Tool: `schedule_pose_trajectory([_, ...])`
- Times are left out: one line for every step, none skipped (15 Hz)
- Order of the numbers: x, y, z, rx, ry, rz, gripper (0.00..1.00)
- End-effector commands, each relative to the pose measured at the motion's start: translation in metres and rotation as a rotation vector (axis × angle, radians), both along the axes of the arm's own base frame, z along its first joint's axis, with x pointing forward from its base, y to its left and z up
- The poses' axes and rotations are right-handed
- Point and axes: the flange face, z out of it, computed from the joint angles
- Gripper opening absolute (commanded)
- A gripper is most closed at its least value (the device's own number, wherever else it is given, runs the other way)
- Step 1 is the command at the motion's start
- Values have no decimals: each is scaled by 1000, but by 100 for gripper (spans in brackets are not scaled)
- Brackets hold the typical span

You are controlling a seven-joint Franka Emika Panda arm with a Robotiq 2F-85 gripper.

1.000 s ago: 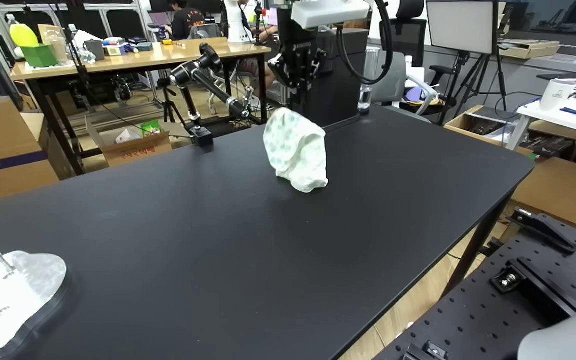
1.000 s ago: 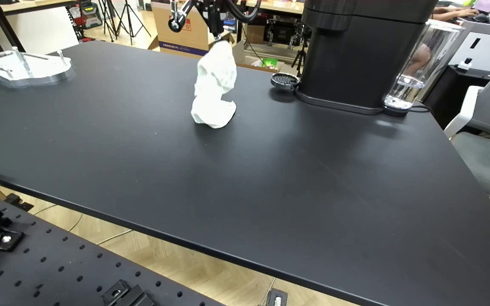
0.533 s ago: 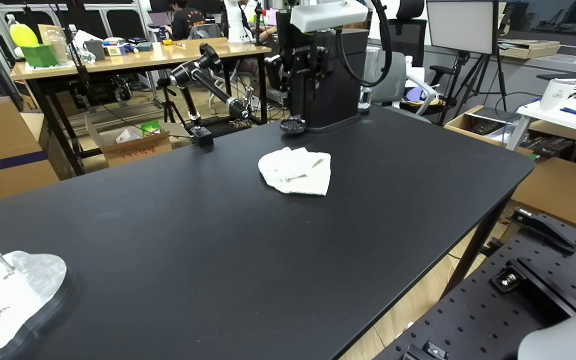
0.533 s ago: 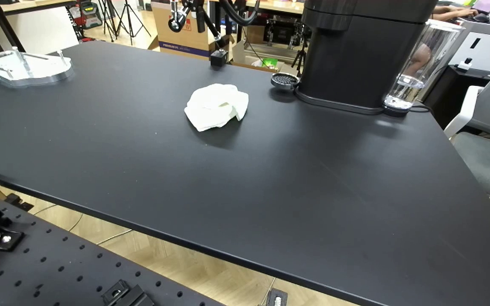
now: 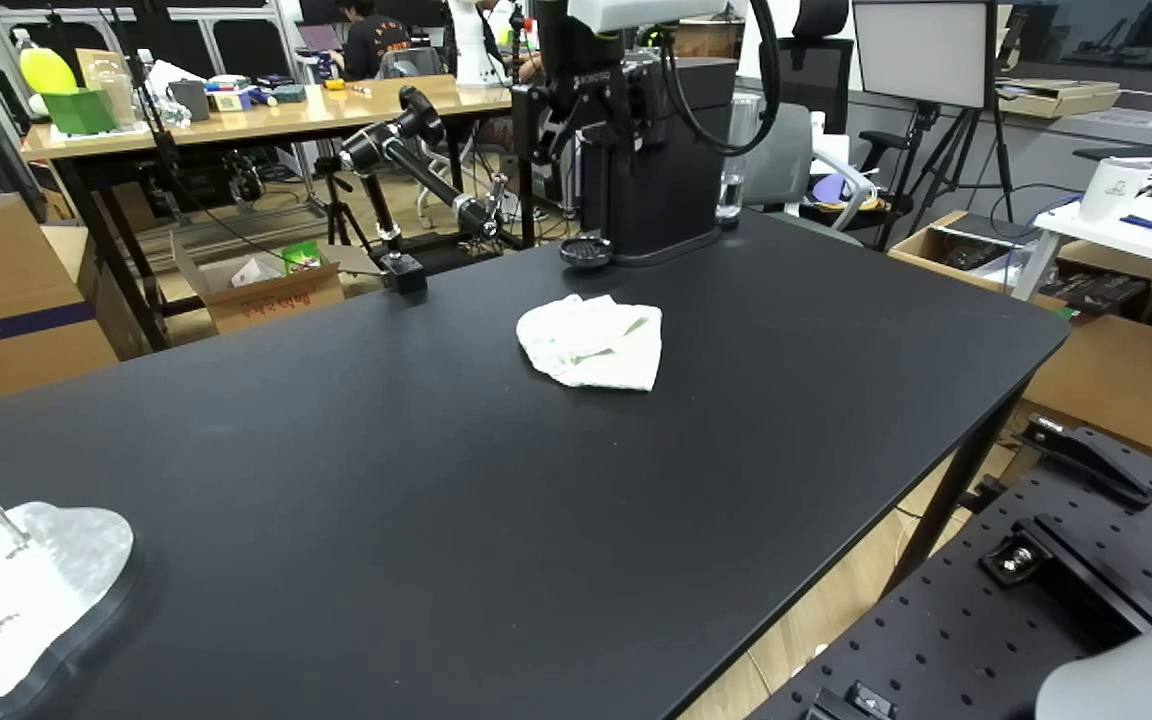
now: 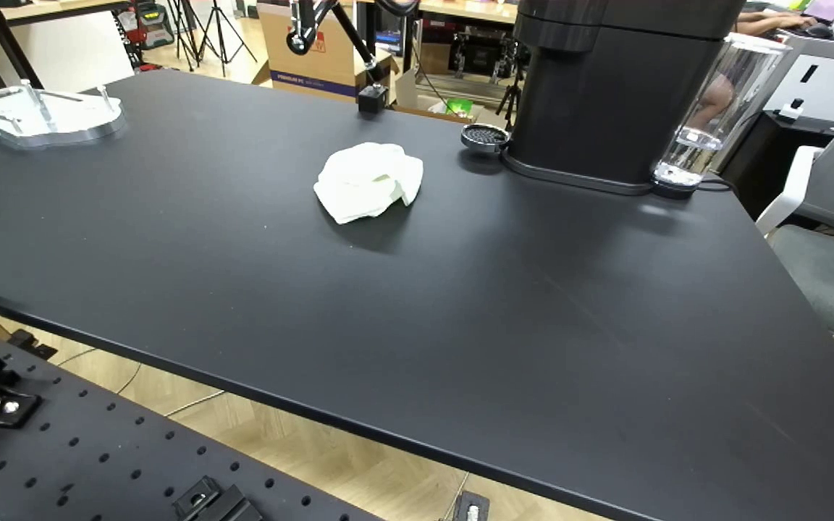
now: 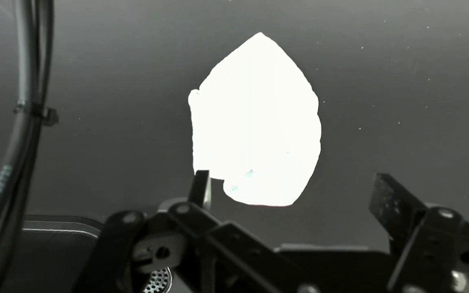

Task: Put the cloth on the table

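Observation:
The white cloth (image 5: 591,343), crumpled and folded over itself, lies on the black table (image 5: 386,520). In an exterior view the same cloth (image 6: 368,181) rests flat-bottomed on the tabletop, touching nothing else. From above, the wrist view shows the cloth (image 7: 255,118) as an overexposed patch with faint green marks. My gripper (image 7: 291,181) is open, its fingers wide apart and nothing between them. It hangs above and behind the cloth, clear of it, as the gripper (image 5: 576,150) in an exterior view shows.
A black coffee machine (image 6: 605,108) with a round metal drip grid (image 6: 484,136) stands close to the cloth. A clamp arm (image 5: 401,270) is fixed at the table's back edge. A plate with upright bolts (image 5: 56,570) lies at the table's far end.
A second ago the cloth hung from my gripper. It has dropped and settled on the table; the jaws have spread and the gripper has risen away. The cloth is still since half a second ago.

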Motion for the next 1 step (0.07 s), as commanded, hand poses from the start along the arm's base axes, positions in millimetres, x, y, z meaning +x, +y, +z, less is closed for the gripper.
schedule_pose_trajectory([-10, 14, 23, -20, 25, 11, 100])
